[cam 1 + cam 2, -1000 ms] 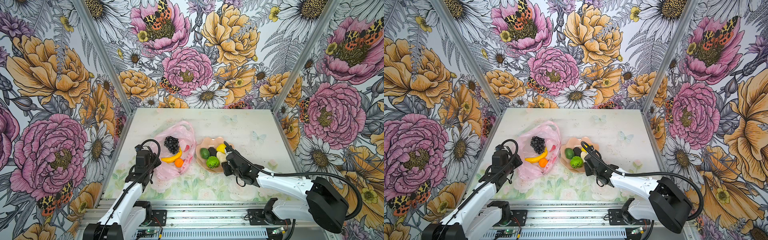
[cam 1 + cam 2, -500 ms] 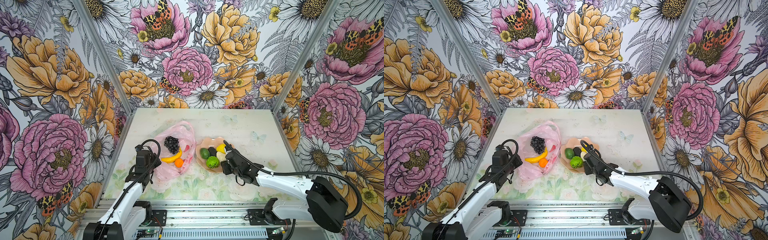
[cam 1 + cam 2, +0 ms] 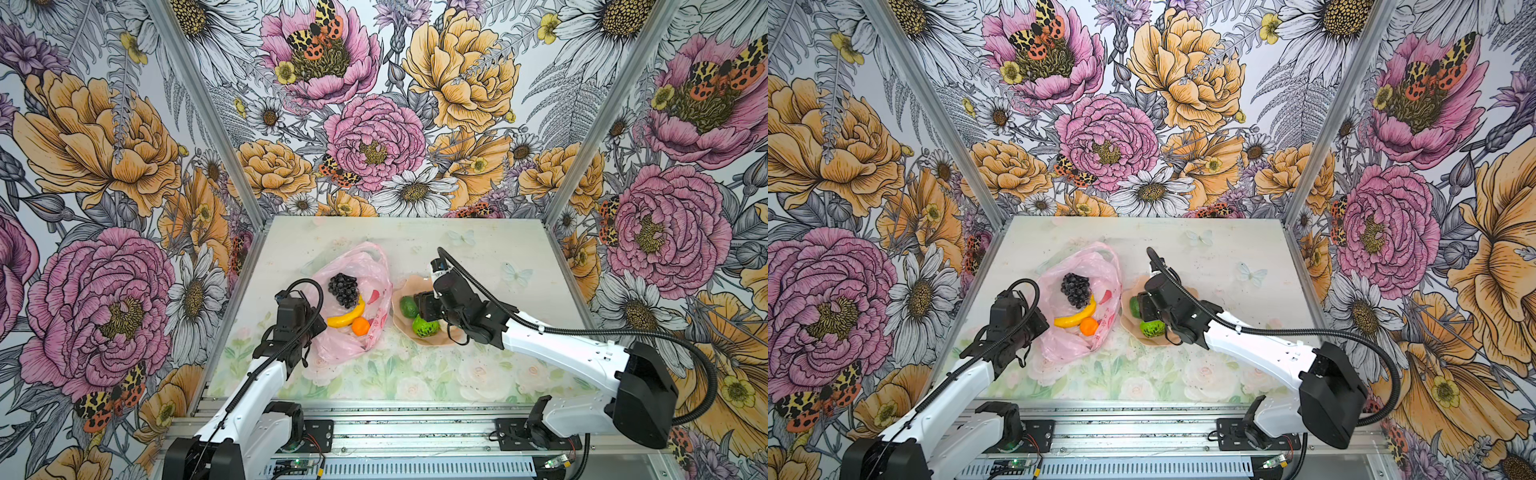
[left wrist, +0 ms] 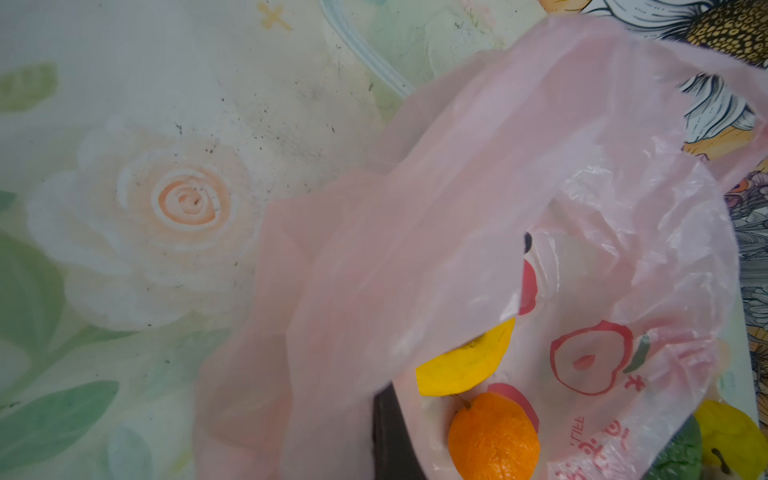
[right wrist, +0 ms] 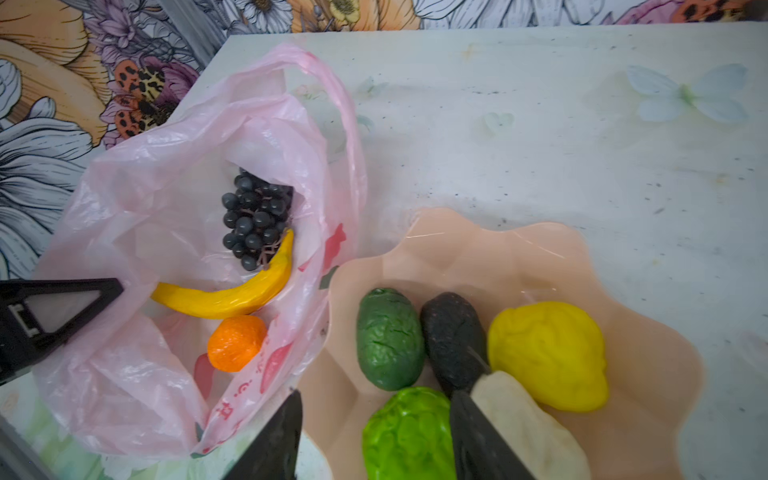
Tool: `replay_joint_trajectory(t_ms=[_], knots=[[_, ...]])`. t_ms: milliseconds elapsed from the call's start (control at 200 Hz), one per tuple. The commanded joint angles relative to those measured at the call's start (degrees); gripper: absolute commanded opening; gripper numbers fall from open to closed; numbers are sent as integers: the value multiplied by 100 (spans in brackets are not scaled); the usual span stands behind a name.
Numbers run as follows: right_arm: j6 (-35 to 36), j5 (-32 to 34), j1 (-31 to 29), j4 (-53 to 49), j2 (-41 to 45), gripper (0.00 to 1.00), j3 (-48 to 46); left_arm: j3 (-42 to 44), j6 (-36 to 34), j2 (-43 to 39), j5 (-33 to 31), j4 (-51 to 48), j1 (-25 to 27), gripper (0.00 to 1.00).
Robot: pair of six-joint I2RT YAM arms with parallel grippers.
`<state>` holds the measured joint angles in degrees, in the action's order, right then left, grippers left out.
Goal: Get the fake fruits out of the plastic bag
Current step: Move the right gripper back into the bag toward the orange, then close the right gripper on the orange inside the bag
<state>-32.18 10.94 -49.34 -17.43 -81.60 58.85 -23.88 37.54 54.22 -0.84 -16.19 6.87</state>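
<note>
The right end effector (image 5: 376, 395), released and empty, hung over the bowl (image 5: 498, 257). The banana (image 5: 232, 299) lay in the bag (image 5: 124, 374) on its left, long axis slanting. The nearer left end effector (image 3: 311, 328) was clenched on the bag's rim.

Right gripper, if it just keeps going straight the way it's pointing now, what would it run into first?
Most likely the bumpy lime-green ball in the peach bowl: it sits right between the open fingers of the right gripper. The green avocado lies just beyond. Depth is unclear.
</note>
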Motion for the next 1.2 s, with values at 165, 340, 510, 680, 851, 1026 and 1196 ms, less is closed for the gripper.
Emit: replay_joint_trajectory(t_ms=[165,340,510,680,851,1026,1196], knots=[[-391,-717,-612,-44,-1657,58,1451,85,359,348,204,-193,283,0],[-538,-890,-813,-62,-2371,58,1963,89,348,497,235,-183,334,0],[-740,-905,-865,-170,-2831,58,2269,76,351,669,225,-176,400,0],[-951,-572,-978,-396,-3094,57,2447,107,359,566,166,-152,407,0],[-975,-471,-1005,-496,-3335,61,2527,144,359,507,157,-117,409,0],[-978,-586,-1095,-495,-3648,62,2734,129,351,562,174,-78,399,0],[-988,-382,-1091,-595,-3870,62,2868,137,347,555,183,-70,386,0]])
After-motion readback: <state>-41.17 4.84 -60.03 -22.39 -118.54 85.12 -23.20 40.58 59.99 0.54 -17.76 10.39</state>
